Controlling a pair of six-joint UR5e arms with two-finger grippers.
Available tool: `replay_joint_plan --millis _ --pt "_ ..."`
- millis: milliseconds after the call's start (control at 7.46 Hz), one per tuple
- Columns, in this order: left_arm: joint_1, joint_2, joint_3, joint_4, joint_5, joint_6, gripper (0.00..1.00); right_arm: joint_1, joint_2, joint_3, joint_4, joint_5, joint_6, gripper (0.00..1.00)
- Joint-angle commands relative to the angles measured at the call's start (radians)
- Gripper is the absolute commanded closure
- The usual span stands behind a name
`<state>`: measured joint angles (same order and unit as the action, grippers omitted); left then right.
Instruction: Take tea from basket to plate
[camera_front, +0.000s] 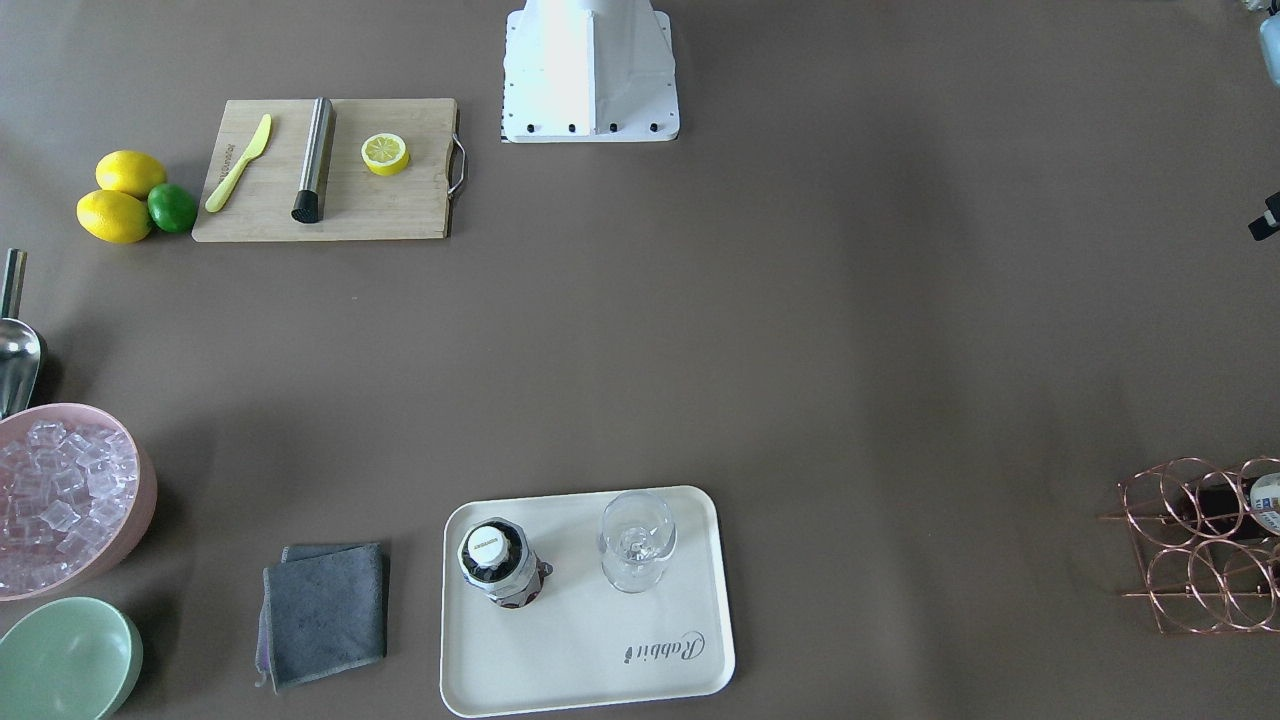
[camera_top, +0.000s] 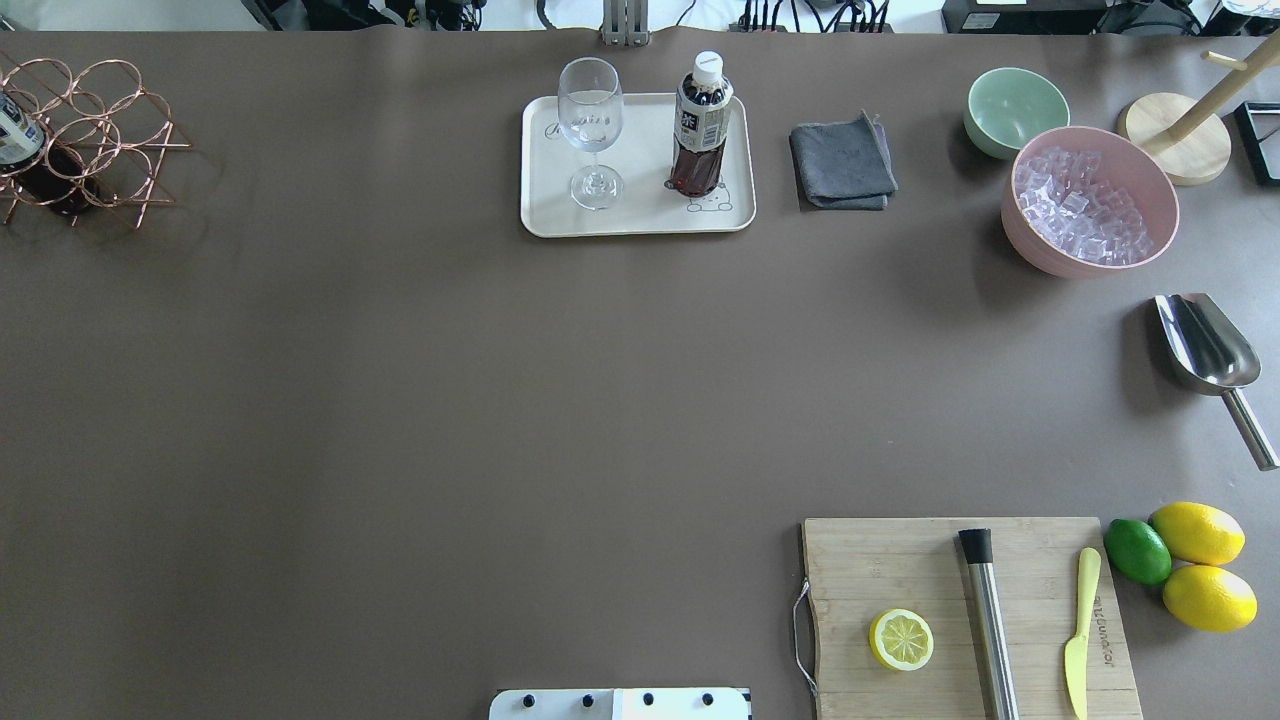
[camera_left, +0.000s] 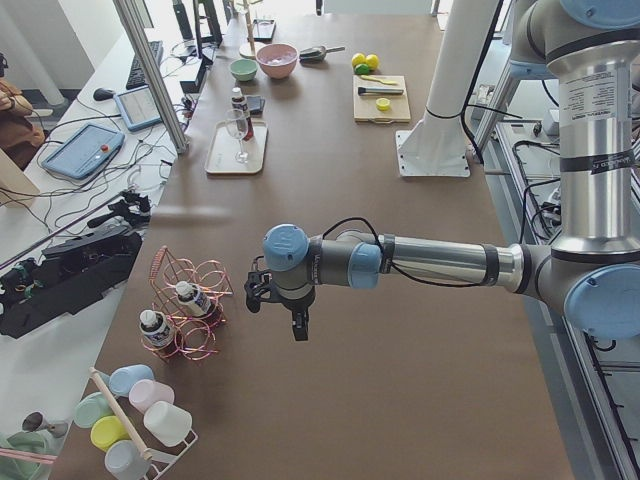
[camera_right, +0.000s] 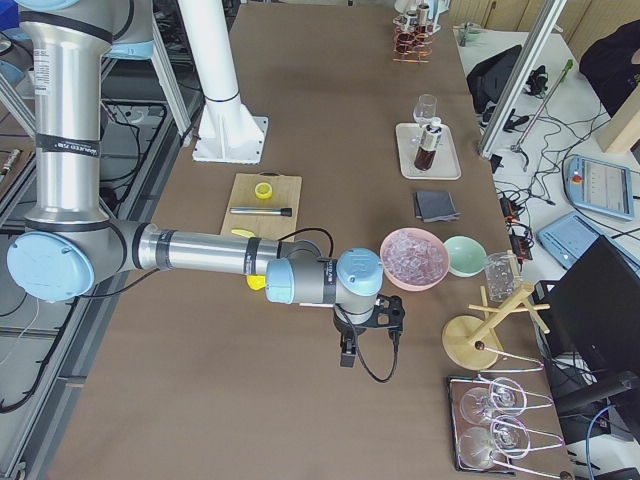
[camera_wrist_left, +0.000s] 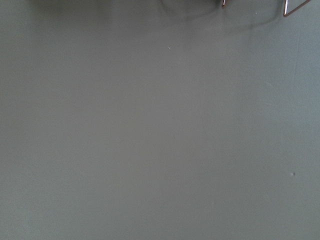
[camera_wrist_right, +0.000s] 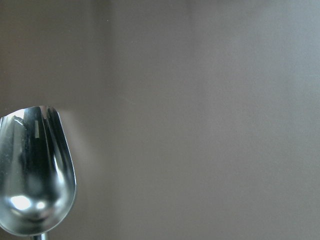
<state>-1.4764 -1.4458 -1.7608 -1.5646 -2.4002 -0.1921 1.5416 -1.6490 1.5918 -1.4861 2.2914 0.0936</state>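
Observation:
One tea bottle (camera_top: 702, 130) stands upright on the cream plate (camera_top: 640, 218), beside a wine glass (camera_top: 591, 130); both also show in the front-facing view, the bottle (camera_front: 497, 565) on the plate (camera_front: 590, 650). The copper wire basket (camera_top: 95, 135) stands at the table's far left corner and holds two more tea bottles (camera_left: 188, 298) (camera_left: 152, 327). My left gripper (camera_left: 298, 328) hangs over the table just beside the basket (camera_left: 195, 305); I cannot tell if it is open. My right gripper (camera_right: 347, 355) hangs near the pink ice bowl (camera_right: 413, 258); I cannot tell if it is open.
A grey cloth (camera_top: 842, 162), a green bowl (camera_top: 1015, 108) and the pink bowl of ice (camera_top: 1090, 200) sit right of the plate. A steel scoop (camera_top: 1210, 355) lies by the right edge. A cutting board (camera_top: 965, 610) with half a lemon, knife and muddler, plus lemons and a lime, sits near right.

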Motion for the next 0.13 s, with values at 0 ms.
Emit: replay_joint_plan --millis 0 --pt "-0.002 0.002 -0.003 0.001 -0.004 0.000 0.01 0.002 0.000 0.000 -0.002 0.000 0.000 0.00"
